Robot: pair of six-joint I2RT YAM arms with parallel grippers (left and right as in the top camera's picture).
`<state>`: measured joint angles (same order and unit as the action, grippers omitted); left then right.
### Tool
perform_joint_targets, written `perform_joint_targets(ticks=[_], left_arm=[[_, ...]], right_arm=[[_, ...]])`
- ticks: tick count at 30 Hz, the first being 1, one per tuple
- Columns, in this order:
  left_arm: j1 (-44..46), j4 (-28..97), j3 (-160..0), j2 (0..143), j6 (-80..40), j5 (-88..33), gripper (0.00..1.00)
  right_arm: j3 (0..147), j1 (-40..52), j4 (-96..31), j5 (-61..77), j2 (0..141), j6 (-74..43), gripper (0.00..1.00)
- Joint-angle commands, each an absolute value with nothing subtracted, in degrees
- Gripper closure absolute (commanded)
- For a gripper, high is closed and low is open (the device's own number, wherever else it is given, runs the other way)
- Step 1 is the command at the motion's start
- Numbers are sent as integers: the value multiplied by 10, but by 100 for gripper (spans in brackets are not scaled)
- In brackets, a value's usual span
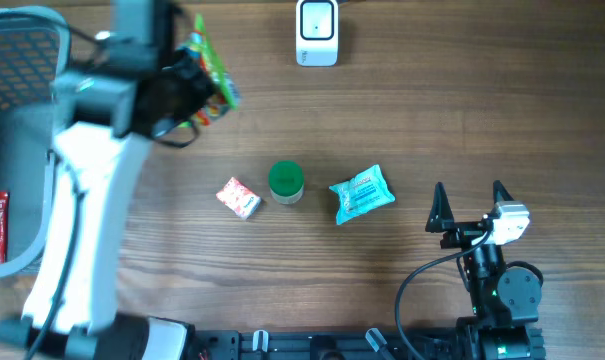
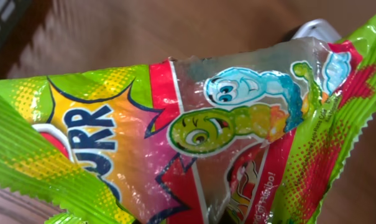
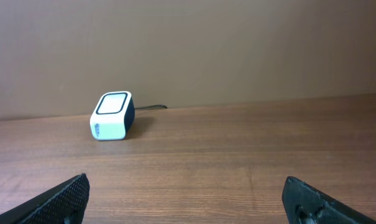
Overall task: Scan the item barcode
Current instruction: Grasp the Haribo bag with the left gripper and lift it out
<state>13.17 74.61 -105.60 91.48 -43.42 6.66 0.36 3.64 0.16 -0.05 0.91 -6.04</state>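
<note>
- Candy bag: upper left of the overhead frame, lifted off the desk, clamped in the left pincer.
- Scanner: top centre, right of the bag, apart from it.
- Right pincer: lower right, jaws apart, empty.
- Step, judged: carrying bag, its barcode not visible here; the next move calls for releasing it, away from the scanner.

Left arm: long white link, black wrist housing, thin black cables. Right arm: black joints, white camera block, looping black cable, green indicator light. Right gripper: black pointed fingers, finely textured.
</note>
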Motion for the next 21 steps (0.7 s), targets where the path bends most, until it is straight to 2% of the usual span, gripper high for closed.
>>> perform_joint_targets(ticks=[1, 6, 14, 16, 21], left_arm=[[147, 744, -1030, 978, -520, 149, 96], [146, 728, -966, 1042, -580, 149, 96], [143, 574, -783, 1058, -608, 149, 96], [141, 538, -747, 1058, -607, 149, 91], [121, 500, -694, 1058, -607, 197, 89]], right_arm=[[3, 37, 3, 4, 6, -65, 0], [3, 37, 3, 4, 6, -65, 0], [3, 37, 3, 4, 6, -65, 0], [3, 37, 3, 4, 6, -65, 0], [3, 37, 3, 4, 6, -65, 0]])
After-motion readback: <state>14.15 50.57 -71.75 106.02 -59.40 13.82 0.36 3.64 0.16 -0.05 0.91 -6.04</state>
